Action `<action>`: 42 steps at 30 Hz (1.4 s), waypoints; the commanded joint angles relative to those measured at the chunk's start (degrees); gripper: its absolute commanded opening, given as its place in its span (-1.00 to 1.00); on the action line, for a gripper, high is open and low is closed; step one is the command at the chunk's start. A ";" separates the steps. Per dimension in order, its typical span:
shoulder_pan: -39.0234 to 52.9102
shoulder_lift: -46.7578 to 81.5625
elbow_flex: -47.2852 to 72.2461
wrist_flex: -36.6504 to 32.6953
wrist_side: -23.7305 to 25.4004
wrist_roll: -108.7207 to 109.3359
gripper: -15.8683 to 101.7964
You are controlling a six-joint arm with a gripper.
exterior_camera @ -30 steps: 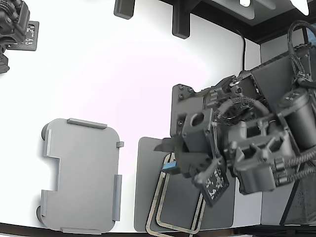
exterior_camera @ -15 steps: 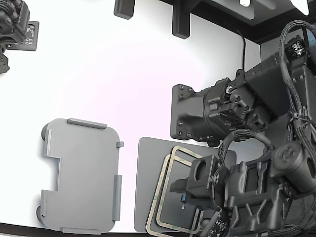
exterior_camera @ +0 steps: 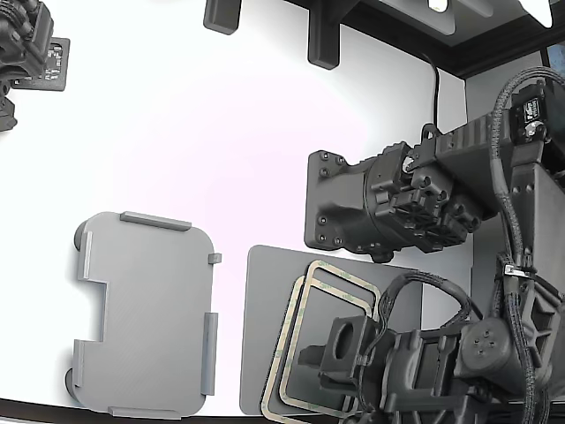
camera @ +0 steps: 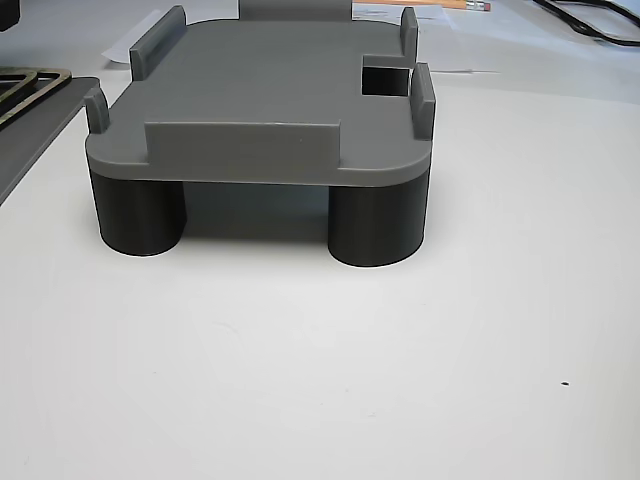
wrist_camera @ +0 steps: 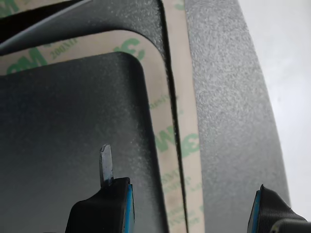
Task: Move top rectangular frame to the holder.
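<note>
Two look-alike tan frames lie stacked and slightly offset on a dark grey mat [exterior_camera: 263,336]. The top rectangular frame [exterior_camera: 344,272] runs through the wrist view [wrist_camera: 163,121], with the lower frame [wrist_camera: 190,111] showing just beside it. My gripper [exterior_camera: 307,358] is open and holds nothing. In the wrist view my gripper [wrist_camera: 187,211] stands close above the frames, one fingertip [wrist_camera: 105,165] over the mat inside the frame opening, the other [wrist_camera: 269,211] outside the frames' edge. The light grey holder [exterior_camera: 146,309] stands empty at the exterior view's left and also shows in the other view [camera: 270,100].
My own arm's base stands just behind the mat. Another dark device [exterior_camera: 26,49] sits at the exterior view's far left. The holder rests on dark round legs [camera: 375,225]. The frames' corner [camera: 30,85] shows at the other view's edge.
My arm has swung from over the mat's upper part down to the exterior view's lower right. More of both frames now shows. The frames and holder have not moved.
</note>
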 commanded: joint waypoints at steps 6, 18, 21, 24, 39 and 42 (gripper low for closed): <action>1.32 -2.72 -1.32 -0.09 1.67 -0.70 0.92; 0.26 -2.37 2.99 -5.63 2.29 -6.24 0.86; 0.00 -1.76 4.04 -6.50 1.76 -6.42 0.82; 0.00 -1.23 5.01 -7.29 1.58 -6.42 0.81; -0.97 -0.62 7.47 -10.28 -0.18 -9.84 0.58; -1.58 -0.88 7.29 -10.46 -0.35 -10.37 0.53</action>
